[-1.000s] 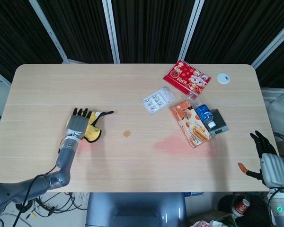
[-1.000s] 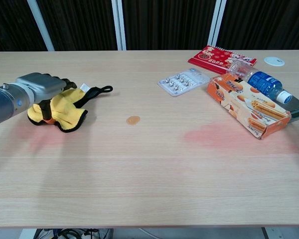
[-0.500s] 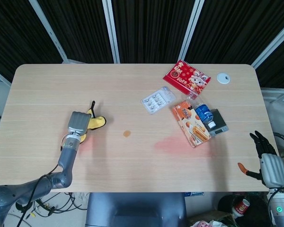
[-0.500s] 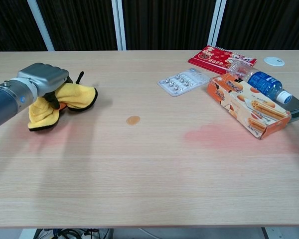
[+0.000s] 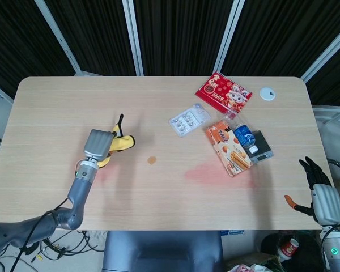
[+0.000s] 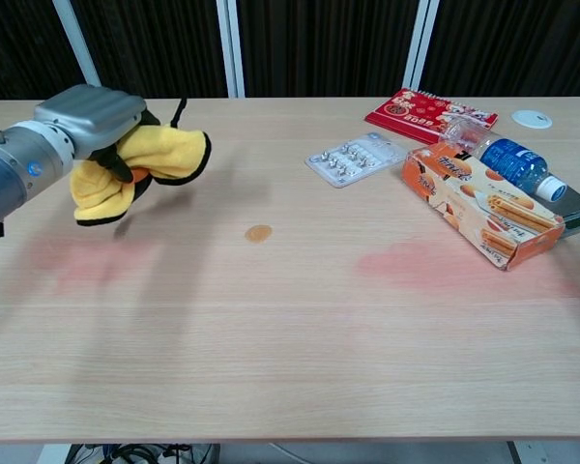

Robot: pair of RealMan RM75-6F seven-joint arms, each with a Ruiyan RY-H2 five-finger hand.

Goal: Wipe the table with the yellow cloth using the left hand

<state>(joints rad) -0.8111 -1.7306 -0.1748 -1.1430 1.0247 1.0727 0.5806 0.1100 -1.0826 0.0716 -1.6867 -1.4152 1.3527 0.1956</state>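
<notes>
Left hand (image 6: 97, 118) is gripping the yellow cloth (image 6: 145, 164), bunched, at left of frame. Wiping is looking unstarted; an orange spot (image 6: 258, 233) is sitting mid-table (image 6: 300, 348).

The left hand (image 6: 95, 118) covers the top of the cloth (image 6: 145, 162), so where its fingers bite into the fabric is hidden in the head view. The left arm runs off the chest view's left edge.

The right hand (image 5: 322, 192) shows only in the head view, low at the right, past the table's edge; its forearm is cut by the bottom edge, and the orange bit beside it is too small to make out.

The bottle (image 6: 503, 155) lies partly behind the box (image 6: 478, 205), its far end visible. The dark flat thing (image 5: 262, 147) under it, possibly a scale, is cut off at the chest view's right edge. The calendar's (image 5: 222, 93) print is too small to read.
</notes>
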